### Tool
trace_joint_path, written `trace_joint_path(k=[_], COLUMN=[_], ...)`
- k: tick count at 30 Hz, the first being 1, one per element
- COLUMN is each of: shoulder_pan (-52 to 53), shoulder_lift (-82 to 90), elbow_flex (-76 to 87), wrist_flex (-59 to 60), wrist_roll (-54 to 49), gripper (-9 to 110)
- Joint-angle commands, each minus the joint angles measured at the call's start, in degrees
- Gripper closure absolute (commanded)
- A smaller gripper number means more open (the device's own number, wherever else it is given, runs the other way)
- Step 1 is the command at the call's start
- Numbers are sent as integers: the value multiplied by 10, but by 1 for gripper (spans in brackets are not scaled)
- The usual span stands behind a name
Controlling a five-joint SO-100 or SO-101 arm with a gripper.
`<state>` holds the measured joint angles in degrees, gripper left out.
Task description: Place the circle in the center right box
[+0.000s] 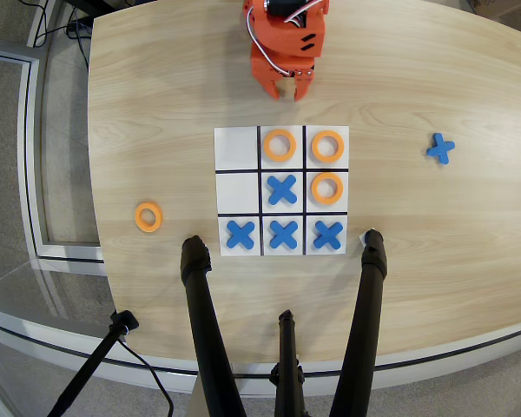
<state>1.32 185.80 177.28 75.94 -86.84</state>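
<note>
Jaws of gripper [287, 94] slightly parted, empty, beyond the grid board [281, 190]; circle [148, 216] lies left of it, so a long reach risks misgrasp.

Orange arm [282, 39], white cable, black slots

Four orange rings [148, 216]; five blue crosses [440, 148]; one grid board [237, 149].

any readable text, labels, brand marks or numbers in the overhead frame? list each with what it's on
None readable in the overhead view.
The grid board has only black lines, no print.
The orange rings, such as the loose one on the table, and the blue X pieces are game shapes, not lettering.
The dark marks on the arm's orange housing look like slots, not letters.
</note>
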Motion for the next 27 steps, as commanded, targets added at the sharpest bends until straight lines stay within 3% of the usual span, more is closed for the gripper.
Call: trace_joint_path(k=[1, 10, 18, 21, 27], shoulder_pan=[30, 159, 253, 279, 308], shoulder_lift=[-80, -405, -628, -715, -908], elbow_flex=[-105, -402, -468, -549, -778], wrist_flex=[4, -112, -339, -272, -132], wrist_roll=[4, 5, -18, -68, -74], gripper=[90, 88, 86, 79, 79])
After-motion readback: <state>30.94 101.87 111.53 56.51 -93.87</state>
